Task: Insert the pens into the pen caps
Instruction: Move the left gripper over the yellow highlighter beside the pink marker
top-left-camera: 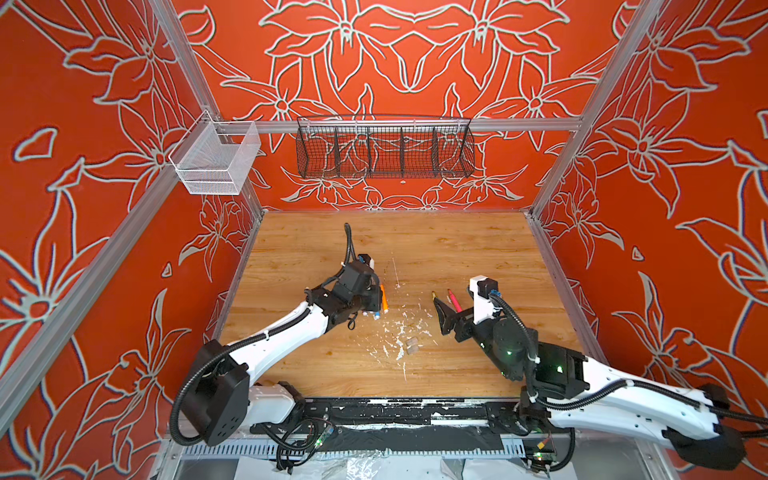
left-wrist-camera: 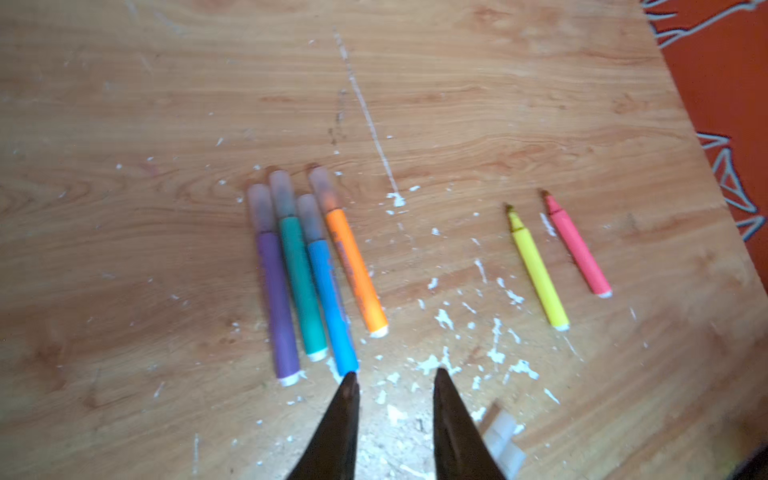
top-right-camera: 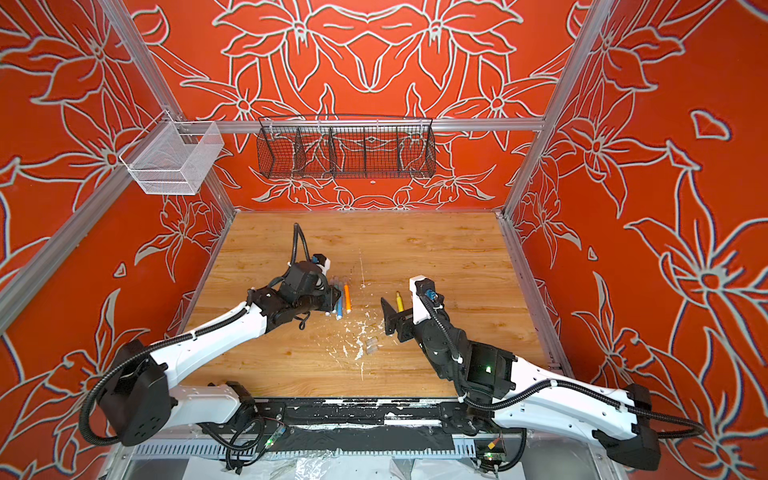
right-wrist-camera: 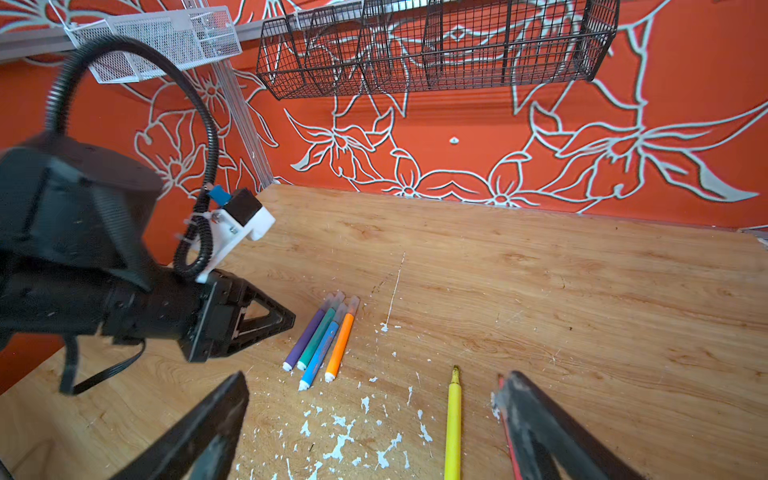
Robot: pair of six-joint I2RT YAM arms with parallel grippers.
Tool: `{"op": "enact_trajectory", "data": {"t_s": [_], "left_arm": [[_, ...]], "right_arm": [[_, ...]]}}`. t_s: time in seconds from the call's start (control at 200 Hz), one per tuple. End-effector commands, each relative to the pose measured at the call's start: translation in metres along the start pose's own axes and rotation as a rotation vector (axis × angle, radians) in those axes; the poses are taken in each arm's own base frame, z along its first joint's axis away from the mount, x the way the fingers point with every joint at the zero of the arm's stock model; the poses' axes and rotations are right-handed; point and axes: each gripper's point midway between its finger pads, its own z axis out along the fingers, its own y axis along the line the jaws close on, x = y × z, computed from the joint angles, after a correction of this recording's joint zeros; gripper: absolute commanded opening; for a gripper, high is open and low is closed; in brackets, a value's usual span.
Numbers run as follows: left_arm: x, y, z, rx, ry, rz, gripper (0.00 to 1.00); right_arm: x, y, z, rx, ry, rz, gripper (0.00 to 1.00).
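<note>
Four pens lie side by side, each with a clear cap on its tip: purple [left-wrist-camera: 277,303], green [left-wrist-camera: 302,286], blue [left-wrist-camera: 332,305] and orange [left-wrist-camera: 356,272]. My left gripper [left-wrist-camera: 395,374] hovers just off their whitish ends, its jaws a little apart with nothing between them. The yellow pen [left-wrist-camera: 536,270] and the pink-red pen [left-wrist-camera: 577,245] lie uncapped to the right. Two loose pen caps [top-left-camera: 412,345] rest together among white flecks. My right gripper [right-wrist-camera: 376,380] stands wide open high over the yellow pen [right-wrist-camera: 453,415]; one finger hides most of the pink-red pen.
White paint flecks [top-left-camera: 395,332] are scattered over the middle of the wooden table [top-left-camera: 478,249]. A black wire basket [top-left-camera: 384,147] and a white mesh bin [top-left-camera: 216,156] hang on the rail at the back. The left arm's wrist [right-wrist-camera: 124,299] is close beside my right gripper.
</note>
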Motion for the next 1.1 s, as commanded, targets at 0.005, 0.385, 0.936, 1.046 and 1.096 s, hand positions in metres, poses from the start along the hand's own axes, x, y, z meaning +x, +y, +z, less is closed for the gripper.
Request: {"op": "enact_trajectory", "data": {"t_s": [0.005, 0.385, 0.936, 1.046, 1.096], "left_arm": [[0.0, -0.003, -0.008, -0.037, -0.03, -0.071, 0.29], [0.04, -0.108, 0.046, 0.115, 0.097, -0.146, 0.29], [0.073, -0.14, 0.124, -0.153, 0.266, -0.06, 0.29], [0.078, -0.143, 0.133, -0.152, 0.289, -0.05, 0.29], [0.08, -0.144, 0.137, -0.157, 0.297, -0.044, 0.29]], "right_arm": [[-0.008, -0.017, 0.001, 0.075, -0.007, -0.023, 0.97], [0.044, -0.124, 0.024, 0.333, 0.178, 0.17, 0.97], [0.086, -0.203, 0.013, 0.457, 0.271, 0.383, 0.97], [0.085, -0.2, 0.015, 0.436, 0.277, 0.4, 0.97], [0.085, -0.201, 0.014, 0.44, 0.273, 0.405, 0.97]]}}
